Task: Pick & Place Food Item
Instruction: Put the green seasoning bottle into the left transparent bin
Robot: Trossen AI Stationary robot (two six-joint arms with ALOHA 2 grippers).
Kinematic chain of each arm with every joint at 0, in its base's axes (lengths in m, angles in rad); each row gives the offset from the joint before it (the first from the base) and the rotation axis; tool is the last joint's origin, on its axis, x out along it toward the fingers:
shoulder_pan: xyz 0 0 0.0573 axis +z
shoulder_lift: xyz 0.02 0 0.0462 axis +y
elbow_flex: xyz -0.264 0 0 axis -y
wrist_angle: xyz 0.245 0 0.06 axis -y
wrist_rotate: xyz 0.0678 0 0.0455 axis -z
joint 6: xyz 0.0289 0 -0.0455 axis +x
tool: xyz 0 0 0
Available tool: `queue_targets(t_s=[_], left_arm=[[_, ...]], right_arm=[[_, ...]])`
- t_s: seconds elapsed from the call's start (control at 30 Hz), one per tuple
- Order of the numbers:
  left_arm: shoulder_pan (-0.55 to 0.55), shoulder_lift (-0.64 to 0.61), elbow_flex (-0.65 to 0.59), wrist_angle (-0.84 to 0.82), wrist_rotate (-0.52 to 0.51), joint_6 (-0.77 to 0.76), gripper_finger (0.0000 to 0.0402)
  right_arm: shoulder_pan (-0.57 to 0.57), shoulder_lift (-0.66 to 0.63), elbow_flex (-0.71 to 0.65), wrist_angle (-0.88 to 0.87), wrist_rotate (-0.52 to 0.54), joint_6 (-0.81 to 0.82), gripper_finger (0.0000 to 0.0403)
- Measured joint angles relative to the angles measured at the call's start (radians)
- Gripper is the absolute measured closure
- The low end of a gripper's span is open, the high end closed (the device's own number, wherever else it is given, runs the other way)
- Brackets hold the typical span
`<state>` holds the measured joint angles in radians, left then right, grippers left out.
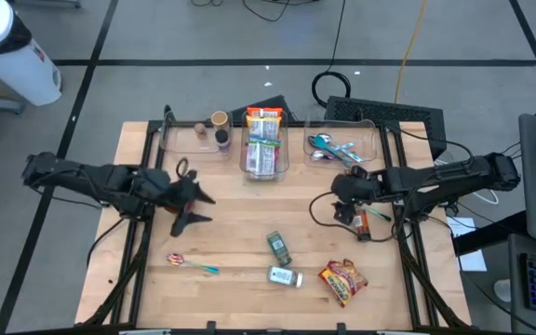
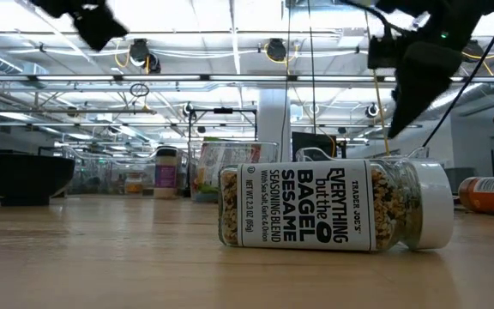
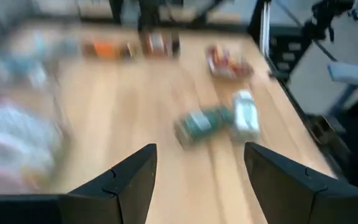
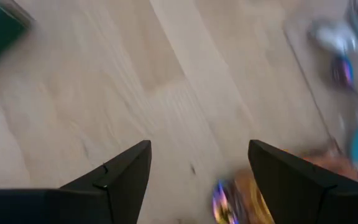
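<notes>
Left pincer [image 1: 196, 207] open, well apart from seasoning jar [image 1: 285, 276].

Grey floor [image 1: 203, 37] with dark lines; ceiling [image 2: 230, 34] hung with strip lights — bright, open hall.

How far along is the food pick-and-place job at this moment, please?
Done: the middle bin already holds packets. In hand: nothing; the left pincer and the right pincer are both open and empty above the table. Left: the seasoning jar, green can and snack bag lie loose near the front edge.
</notes>
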<state>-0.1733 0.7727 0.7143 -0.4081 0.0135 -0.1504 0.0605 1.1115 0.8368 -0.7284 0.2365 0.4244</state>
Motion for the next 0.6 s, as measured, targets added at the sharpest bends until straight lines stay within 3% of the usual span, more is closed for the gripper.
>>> queue_targets(t_s=[0.17, 0.3, 0.43, 0.6], left_arm=[[-0.117, 0.042, 0.0, -0.157, -0.076, -0.238, 0.0151], [-0.206, 0.122, -0.001, -0.148, -0.121, -0.317, 0.0151], [-0.258, 0.231, -0.001, -0.084, -0.135, -0.317, 0.0151], [-0.282, 0.337, -0.001, 0.033, -0.175, -0.191, 0.0151]], right_arm=[[0.0, 0.002, 0.0, 0.191, 0.003, -0.1, 0.014], [0.0, 0.029, 0.0, 0.293, -0.002, -0.121, 0.014], [0.042, 0.111, 0.001, 0.378, -0.042, -0.095, 0.014], [0.129, 0.274, 0.028, 0.475, -0.056, -0.093, 0.014]])
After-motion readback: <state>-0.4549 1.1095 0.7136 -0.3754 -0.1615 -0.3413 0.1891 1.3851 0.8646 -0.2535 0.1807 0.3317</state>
